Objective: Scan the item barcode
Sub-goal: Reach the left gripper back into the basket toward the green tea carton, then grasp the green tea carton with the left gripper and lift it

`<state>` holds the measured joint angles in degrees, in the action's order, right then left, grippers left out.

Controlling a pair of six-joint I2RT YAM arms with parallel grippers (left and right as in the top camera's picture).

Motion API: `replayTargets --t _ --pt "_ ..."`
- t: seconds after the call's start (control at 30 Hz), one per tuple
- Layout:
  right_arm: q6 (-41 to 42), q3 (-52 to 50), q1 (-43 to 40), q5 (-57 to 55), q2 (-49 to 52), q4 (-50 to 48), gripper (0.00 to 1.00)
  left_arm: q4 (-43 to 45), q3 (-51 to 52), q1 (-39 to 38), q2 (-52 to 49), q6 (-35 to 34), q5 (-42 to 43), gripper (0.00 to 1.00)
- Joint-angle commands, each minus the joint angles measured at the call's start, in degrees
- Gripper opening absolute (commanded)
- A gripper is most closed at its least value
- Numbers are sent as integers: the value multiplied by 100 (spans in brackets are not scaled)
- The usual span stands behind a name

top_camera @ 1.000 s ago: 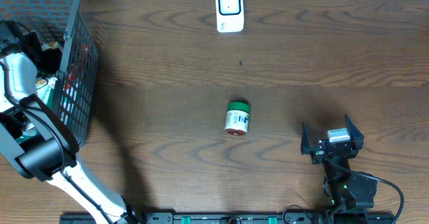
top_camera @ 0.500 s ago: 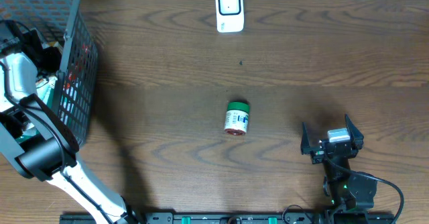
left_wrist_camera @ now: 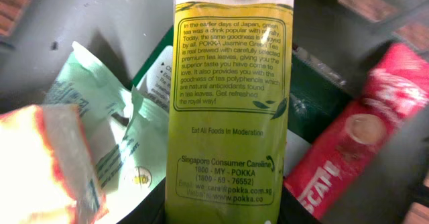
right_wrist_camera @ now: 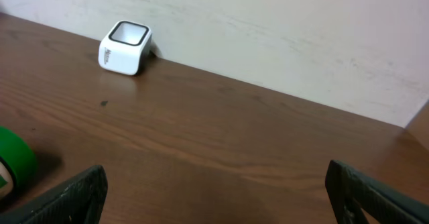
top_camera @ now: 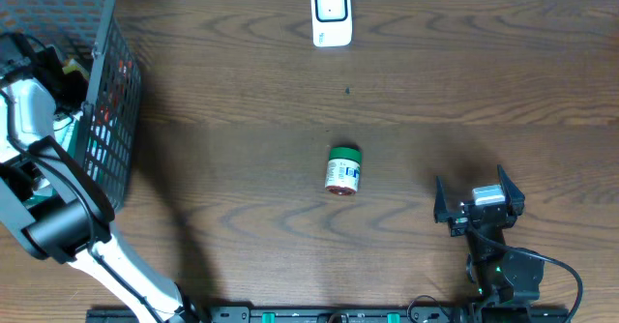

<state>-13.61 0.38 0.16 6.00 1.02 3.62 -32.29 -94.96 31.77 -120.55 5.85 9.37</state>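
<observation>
1. The green tea carton (left_wrist_camera: 231, 96), judged to be the item for scanning, was found inside the basket (top_camera: 106, 101) at 10 o'clock on the table. It sat between the jaws of the left gripper (left_wrist_camera: 223, 209). It was clamped, though only the finger edges were shown.
2. If the carton was held only near one end, it could be swung or dropped once lifted.
3. A red packet (left_wrist_camera: 348, 150) at 4 o'clock of the carton and a green-and-white pouch (left_wrist_camera: 100, 110) at 9 o'clock lay just beside it. Either could be snagged and dragged out.
4. The basket wall could be struck during extraction.
5. No barcode was seen on the visible face, so the wrong side might be offered to the scanner (top_camera: 330, 14) at 12 o'clock.
6. The right gripper (top_camera: 472, 192), at 5 o'clock, was spread wide and empty. The jar (top_camera: 342, 169) near the centre could be knocked and rolled.
</observation>
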Motion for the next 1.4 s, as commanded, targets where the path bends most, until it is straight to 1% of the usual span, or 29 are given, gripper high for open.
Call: replayTargets --t 0.0,0.17,0.23,0.3,0.37,0.4,0.47,0.53,0.63,0.77,0.97,1.13,1.33,1.37 --pt "74 -7 -28 26 -20 20 99 160 -184 4 1034 -125 68 29" --pt "74 -7 -28 26 -20 20 99 195 -181 4 2321 -219 52 29" --pt "74 -7 -28 26 -20 20 99 120 -181 2 2826 -527 52 29" --pt "74 -7 -28 26 -20 20 99 -72 -181 -13 3410 -1128 79 29" --pt "74 -7 -28 26 -20 20 99 -289 -181 -59 3877 -1462 339 29" --pt "74 -7 -28 26 -20 20 99 -501 -181 -157 4312 -1683 533 29" --pt "74 -7 -28 26 -20 20 99 -715 -181 -313 4690 -1923 546 29" --pt "74 -7 -28 26 -20 20 99 -894 -181 -531 5001 -2074 549 29" --pt "74 -7 -28 26 -20 20 99 -1174 -181 -999 5333 -2100 546 29" --pt "74 -7 -28 26 -20 20 99 -1659 -181 -1687 5521 -2098 544 29" --pt "74 -7 -28 26 -20 17 99 -2253 -2 -2809 5329 -2098 542 29" --pt "74 -7 -28 26 -20 17 99 -2533 240 -3652 4892 -2098 535 29" --pt "74 -7 -28 26 -20 20 99 -2551 326 -4498 4299 -2098 400 29" --pt "74 -7 -28 26 -20 20 99 -2549 326 -4758 4127 -2124 308 29"
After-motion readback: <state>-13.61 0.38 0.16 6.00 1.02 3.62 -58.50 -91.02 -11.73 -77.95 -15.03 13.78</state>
